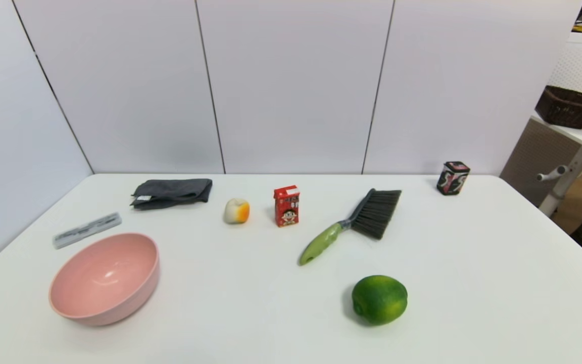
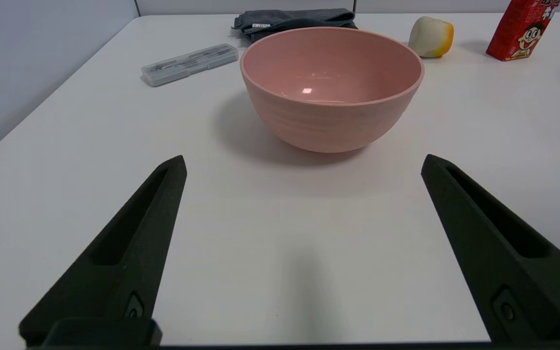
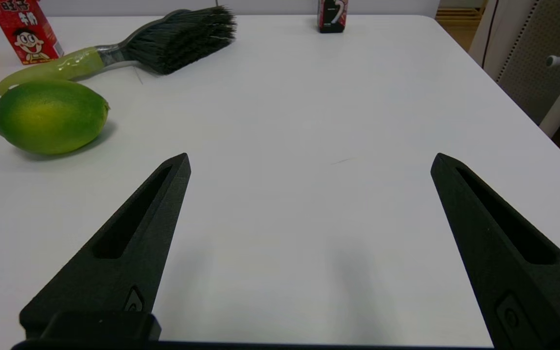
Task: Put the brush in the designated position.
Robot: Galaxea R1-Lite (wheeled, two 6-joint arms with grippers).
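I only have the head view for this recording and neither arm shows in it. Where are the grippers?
Observer: The right gripper hangs open over bare table, near the lime.
Operator: And the left one?
Observer: The left gripper is open too, low over the table, facing the pink bowl.
Operator: Is either touching the brush?
Observer: No. The brush lies beyond the lime from the right gripper, its green handle partly hidden behind the fruit.
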